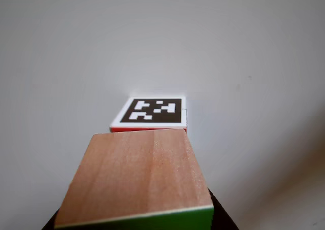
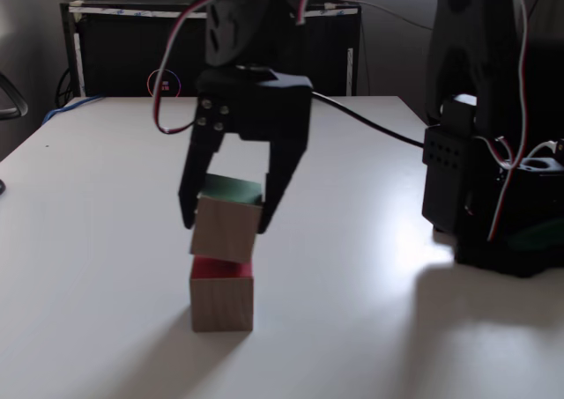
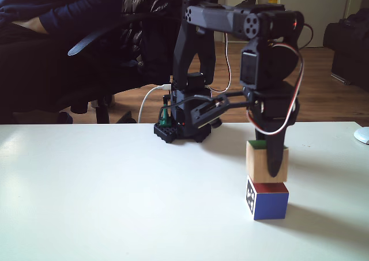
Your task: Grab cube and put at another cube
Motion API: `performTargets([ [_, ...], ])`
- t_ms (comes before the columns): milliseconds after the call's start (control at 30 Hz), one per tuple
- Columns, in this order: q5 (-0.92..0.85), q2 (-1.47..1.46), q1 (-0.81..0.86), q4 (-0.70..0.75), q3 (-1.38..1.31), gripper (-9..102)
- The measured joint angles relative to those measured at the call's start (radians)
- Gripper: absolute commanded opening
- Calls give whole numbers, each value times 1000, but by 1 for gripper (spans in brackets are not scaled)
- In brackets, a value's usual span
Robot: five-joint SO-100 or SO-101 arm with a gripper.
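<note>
My gripper [image 2: 226, 221] is shut on the cube [image 2: 226, 227], which has light-brown wood sides and a green top and hangs slightly tilted. Directly beneath it stands another cube [image 2: 221, 300] with a red top. In a fixed view from the side, the cube [image 3: 260, 160] sits right over another cube [image 3: 270, 200], which shows a black-and-white tag, a blue side and a red top; I cannot tell whether they touch or stay just apart. In the other view the cube's wood face [image 1: 137, 174] fills the foreground, with the tagged cube [image 1: 152, 112] past it.
The arm's base [image 3: 183, 125] and cables stand at the table's far side, and dark hardware [image 2: 493, 196] sits to the right. A person [image 3: 69, 19] sits in a chair behind the table. A white object [image 3: 362, 135] lies at the right edge.
</note>
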Motion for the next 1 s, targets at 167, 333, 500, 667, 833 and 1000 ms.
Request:
performTargets([
  [167, -2, -11, -6, 0, -6, 19],
  [333, -3, -12, -2, 5, -17, 20],
  [500, -2, -35, -11, 21, -37, 22],
  [667, 2, -64, -11, 26, -51, 24],
  [833, 9, -97, -9, 58, -92, 32],
  [1000, 18, -129, -11, 91, -135, 42],
])
